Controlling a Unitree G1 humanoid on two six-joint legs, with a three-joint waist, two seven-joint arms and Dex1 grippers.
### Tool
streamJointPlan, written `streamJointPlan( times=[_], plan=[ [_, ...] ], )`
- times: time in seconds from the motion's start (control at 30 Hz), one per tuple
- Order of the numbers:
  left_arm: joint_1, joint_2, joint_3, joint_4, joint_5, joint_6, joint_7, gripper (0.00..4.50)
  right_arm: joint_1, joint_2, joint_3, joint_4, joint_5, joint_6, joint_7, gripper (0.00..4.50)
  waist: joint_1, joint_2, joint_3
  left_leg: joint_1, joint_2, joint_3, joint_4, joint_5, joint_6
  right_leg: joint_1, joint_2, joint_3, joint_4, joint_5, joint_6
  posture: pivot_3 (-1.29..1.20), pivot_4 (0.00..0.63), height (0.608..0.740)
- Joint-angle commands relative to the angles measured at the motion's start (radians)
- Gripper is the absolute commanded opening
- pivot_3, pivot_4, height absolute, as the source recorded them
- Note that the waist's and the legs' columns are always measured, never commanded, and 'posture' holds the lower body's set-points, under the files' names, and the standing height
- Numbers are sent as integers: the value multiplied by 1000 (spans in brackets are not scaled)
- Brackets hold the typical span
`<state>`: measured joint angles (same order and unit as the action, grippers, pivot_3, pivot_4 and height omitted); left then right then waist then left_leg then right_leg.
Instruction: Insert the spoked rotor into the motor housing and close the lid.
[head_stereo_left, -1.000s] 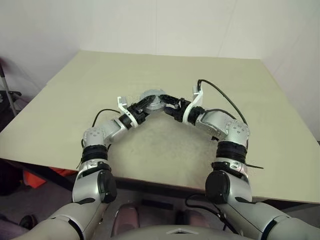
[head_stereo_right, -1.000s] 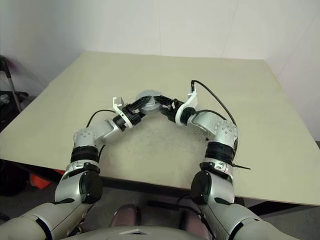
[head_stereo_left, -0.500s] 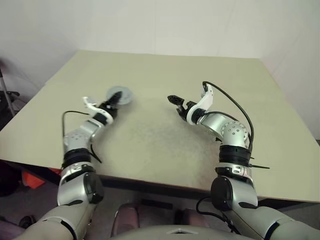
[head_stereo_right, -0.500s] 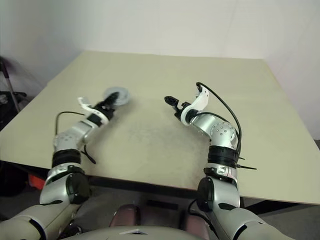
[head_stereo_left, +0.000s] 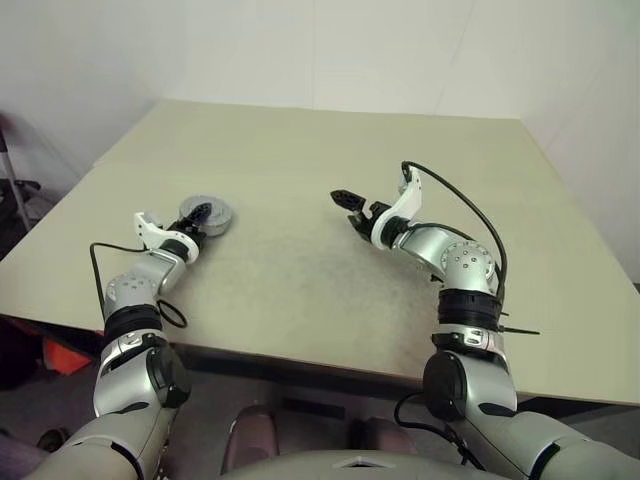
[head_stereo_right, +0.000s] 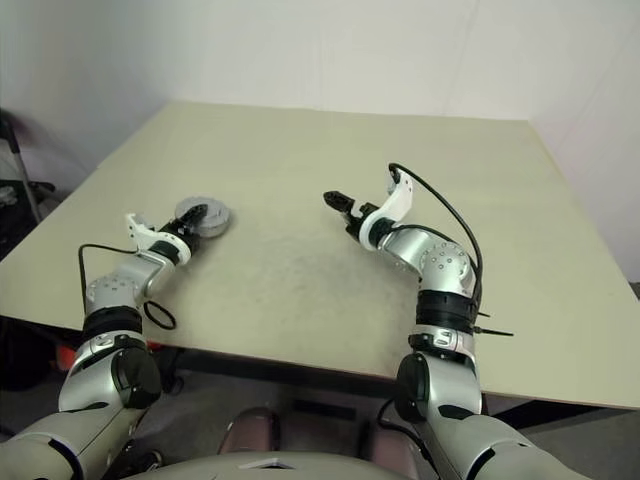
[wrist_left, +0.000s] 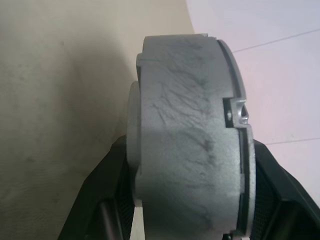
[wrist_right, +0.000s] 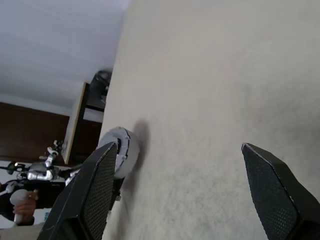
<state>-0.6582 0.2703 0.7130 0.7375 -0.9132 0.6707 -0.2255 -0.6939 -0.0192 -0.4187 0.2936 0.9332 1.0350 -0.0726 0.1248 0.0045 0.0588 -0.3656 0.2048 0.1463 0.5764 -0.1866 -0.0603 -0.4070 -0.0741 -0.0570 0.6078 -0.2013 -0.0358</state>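
Left wrist view: left gripper (wrist_left: 187, 220) clamps motor housing (wrist_left: 187, 140).

Test room: plain beige table (head_stereo_left: 330, 150), blank white walls (head_stereo_left: 300, 50).

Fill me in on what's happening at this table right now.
The left tool is clamped on a round grey metal assembly, most likely the closed motor housing, and holds it near the table's left edge. The right tool hangs open and empty above the middle of the table, well apart from the part.
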Motion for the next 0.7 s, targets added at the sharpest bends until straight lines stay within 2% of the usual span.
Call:
streamJointPlan(
  times=[0.03, 0.07, 0.13, 0.2, 0.27, 0.3, 0.7],
  plan=[
    [-28, 32, 8, -32, -5, -33, -32, 2295, -38, -9, 3, 0, -1, -3, 19, 4466, 0, 0, 0, 0, 0, 0, 0, 0, 0, 0, 0, 0, 0, 0, 0, 0, 0, 740],
    [-27, 38, 7, -33, -2, -36, -38, 2295, -43, -10, 3, 6, -4, -4, 21, 4466, 0, 0, 0, 0, 0, 0, 0, 0, 0, 0, 0, 0, 0, 0, 0, 0, 0, 740],
    [-24, 53, -3, -40, 12, -37, -50, 3022, -50, -12, 2, 18, -9, -6, 24, 4500, 0, 0, 0, -1, 0, 0, 0, 0, 0, 0, 0, 0, 0, 0, 0, 0, 0, 740],
    [-31, 76, -1, -22, 28, -45, -39, 3540, -56, -13, 2, 27, -12, -7, 26, 4500, 0, 0, 0, 0, 0, 0, 0, 0, 0, 0, 0, 0, 0, 0, 0, 0, 0, 740],
    [-36, 94, 4, -1, 35, -48, -24, 4306, -57, -13, 2, 30, -13, -5, 28, 4500, 0, 0, 0, 1, 0, 0, 0, 0, 0, 0, 0, 0, 0, 0, 0, 0, 0, 740],
    [-38, 101, 6, 7, 36, -47, -22, 4473, -58, -12, 3, 31, -14, -4, 28, 4500, 0, 0, 0, 1, 0, 0, 0, 0, 0, 0, 0, 0, 1, 0, 0, 0, 0, 740],
    [-61, 194, 0, 57, 78, -83, -60, 4473, -85, -33, 7, 90, -46, 3, 61, 4500, 0, -1, 0, 1, 0, 0, 0, 0, 0, 0, 0, 0, 1, 0, 0, 0, 0, 740]
  ],
)
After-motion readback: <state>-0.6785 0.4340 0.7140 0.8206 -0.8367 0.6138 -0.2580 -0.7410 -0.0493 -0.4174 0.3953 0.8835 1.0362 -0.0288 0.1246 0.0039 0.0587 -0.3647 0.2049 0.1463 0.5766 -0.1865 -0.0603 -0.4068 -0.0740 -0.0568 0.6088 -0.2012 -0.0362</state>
